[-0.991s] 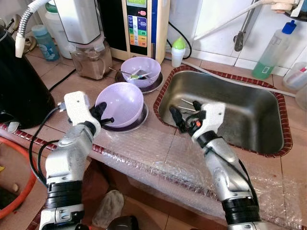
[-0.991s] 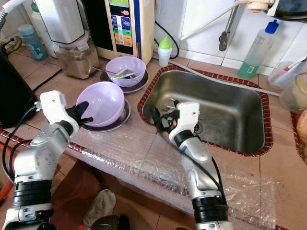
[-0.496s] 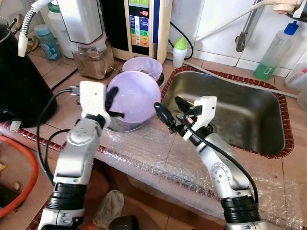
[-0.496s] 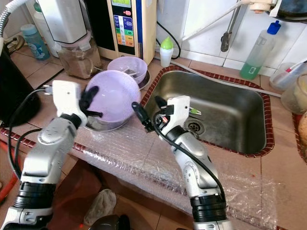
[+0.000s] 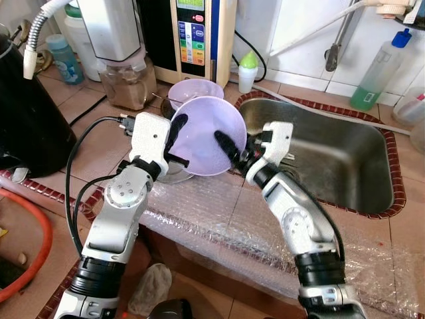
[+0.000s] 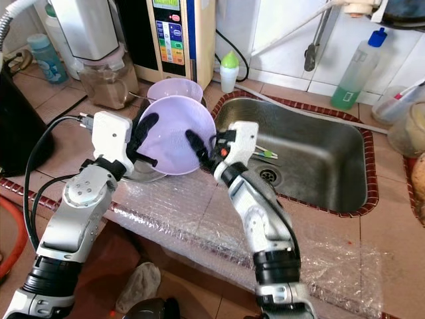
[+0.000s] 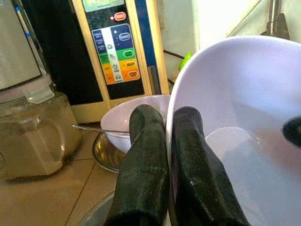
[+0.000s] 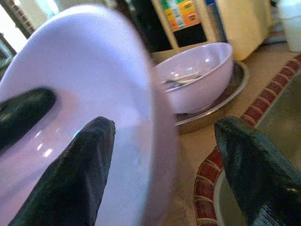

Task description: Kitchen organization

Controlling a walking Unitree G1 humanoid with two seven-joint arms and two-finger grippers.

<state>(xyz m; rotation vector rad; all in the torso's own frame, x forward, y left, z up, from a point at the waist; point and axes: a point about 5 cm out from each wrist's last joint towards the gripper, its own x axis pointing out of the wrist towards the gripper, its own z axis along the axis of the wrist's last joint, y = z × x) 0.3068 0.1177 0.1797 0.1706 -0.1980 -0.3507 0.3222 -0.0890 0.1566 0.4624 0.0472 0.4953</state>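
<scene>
A lavender bowl (image 5: 206, 136) hangs tilted above the counter, beside the sink's left rim. My left gripper (image 5: 178, 141) is shut on its near rim, one finger inside and one outside (image 7: 171, 165). My right gripper (image 5: 236, 151) is open and straddles the opposite rim. One right fingertip (image 8: 70, 183) lies inside the bowl (image 8: 94, 94) and the other (image 8: 254, 165) stands well outside it. A second lavender bowl (image 5: 196, 90) holding a spoon sits on a metal plate behind.
An empty metal plate (image 5: 169, 174) lies under the lifted bowl. The steel sink (image 5: 332, 153) is to the right with utensils in it. A blender jar (image 5: 126, 80), water purifier (image 5: 199, 33) and black kettle (image 5: 26, 119) crowd the back left. Bubble wrap (image 5: 212, 212) covers the front edge.
The left gripper has lifted the bowl off its metal plate and carried it right, tilting it. The right gripper has moved slightly to the bowl's rim.
</scene>
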